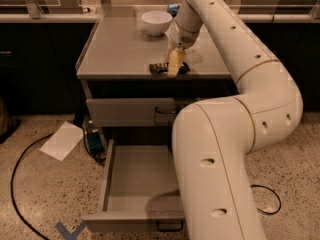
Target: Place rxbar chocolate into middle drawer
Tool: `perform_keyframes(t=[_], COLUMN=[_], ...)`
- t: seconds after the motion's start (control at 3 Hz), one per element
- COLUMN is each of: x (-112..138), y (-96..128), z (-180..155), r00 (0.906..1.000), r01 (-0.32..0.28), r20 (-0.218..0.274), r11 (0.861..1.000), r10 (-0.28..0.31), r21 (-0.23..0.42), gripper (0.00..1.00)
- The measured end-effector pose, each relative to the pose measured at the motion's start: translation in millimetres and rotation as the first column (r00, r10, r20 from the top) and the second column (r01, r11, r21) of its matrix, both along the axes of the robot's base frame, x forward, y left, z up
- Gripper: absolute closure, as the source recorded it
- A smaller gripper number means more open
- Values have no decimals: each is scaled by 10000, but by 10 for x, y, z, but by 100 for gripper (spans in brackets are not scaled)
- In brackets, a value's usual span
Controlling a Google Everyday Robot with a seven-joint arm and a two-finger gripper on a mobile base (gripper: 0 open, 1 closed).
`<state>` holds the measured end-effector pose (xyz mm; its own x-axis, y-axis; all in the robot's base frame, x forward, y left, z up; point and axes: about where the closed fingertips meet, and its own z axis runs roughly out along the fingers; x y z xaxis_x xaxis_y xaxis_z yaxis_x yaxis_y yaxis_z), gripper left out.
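The rxbar chocolate point(158, 68) is a small dark wrapped bar lying flat on the grey cabinet top point(120, 49), near its front edge. My gripper point(173, 68) reaches down from the long white arm and sits right on the bar, covering its middle. The middle drawer point(112, 184) is pulled far out below, a shallow grey tray with nothing visible inside; its dark handle point(169, 228) shows at the front. The arm's lower link hides the drawer's right part.
The upper drawer point(125, 112) is closed. A white bowl point(156, 21) and a blue-and-white packet point(173, 8) sit at the back of the top. White paper point(62, 140), a blue object point(93, 141) and black cables point(15, 184) lie on the floor.
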<state>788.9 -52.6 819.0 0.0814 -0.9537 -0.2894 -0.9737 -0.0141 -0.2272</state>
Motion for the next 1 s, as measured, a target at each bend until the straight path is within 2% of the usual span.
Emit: perform_keyframes(t=[0.33, 0.67, 1.0], x=[-51, -202, -462], y=[-6, 6, -3], z=[11, 101, 281], r00=[10000, 9997, 9949], r01=[-1, -151, -597], r20=[1, 183, 897], r11=[10000, 9984, 9871], r10=[1, 141, 467], r21=[3, 536, 1486], gripper=[100, 100, 100])
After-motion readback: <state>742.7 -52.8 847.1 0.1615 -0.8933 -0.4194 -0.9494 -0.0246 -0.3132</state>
